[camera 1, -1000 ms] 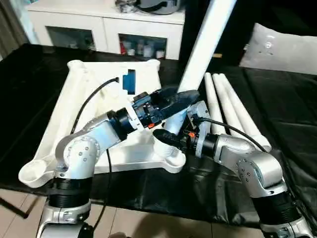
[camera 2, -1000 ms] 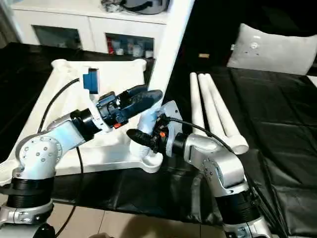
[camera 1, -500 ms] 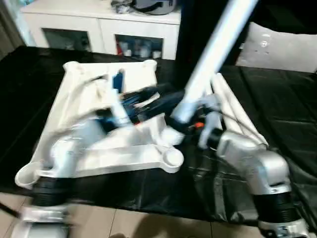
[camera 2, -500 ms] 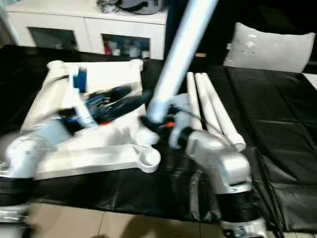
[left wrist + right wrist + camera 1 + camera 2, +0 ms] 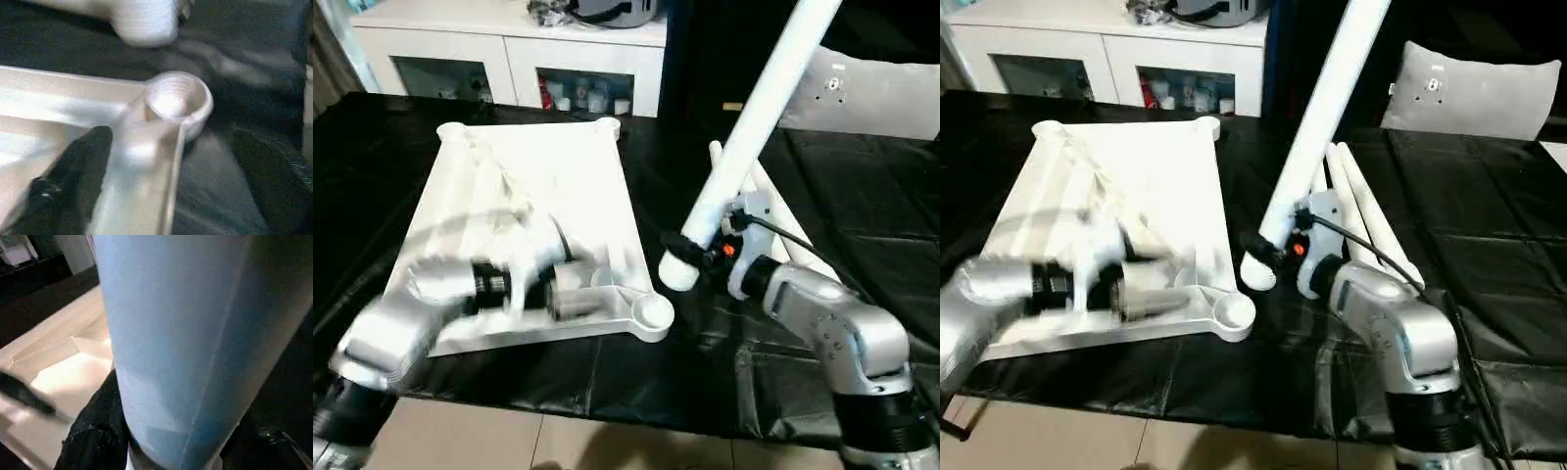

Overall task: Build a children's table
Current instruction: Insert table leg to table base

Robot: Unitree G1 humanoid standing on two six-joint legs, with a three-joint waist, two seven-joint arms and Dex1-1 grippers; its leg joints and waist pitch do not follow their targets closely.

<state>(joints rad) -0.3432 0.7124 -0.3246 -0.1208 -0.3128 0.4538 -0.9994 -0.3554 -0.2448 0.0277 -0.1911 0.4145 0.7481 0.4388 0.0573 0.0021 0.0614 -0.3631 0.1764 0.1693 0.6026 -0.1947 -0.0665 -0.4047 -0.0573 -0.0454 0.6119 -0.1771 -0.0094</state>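
Observation:
The children's table top (image 5: 563, 171) lies upside down on the black cloth, its near right corner socket (image 5: 654, 312) empty. My right gripper (image 5: 702, 245) is shut on a long white leg (image 5: 759, 108). The leg slants up and away, and its lower end (image 5: 676, 273) hangs just right of that socket, above the cloth. In the right wrist view the leg (image 5: 186, 342) stands between my black fingers (image 5: 93, 431). My left gripper (image 5: 576, 291) is blurred, low over the top's near rim beside the socket (image 5: 178, 103). It is open and holds nothing.
More white legs (image 5: 1363, 211) lie side by side on the cloth behind my right arm. A white cabinet (image 5: 509, 44) with glass doors stands at the back, a grey-white pillow (image 5: 876, 93) at the back right. The table's front edge (image 5: 607, 392) runs close to me.
The right gripper has carried the leg's lower end right, away from the near right socket. The left arm has let go of the leg and swung back down and left.

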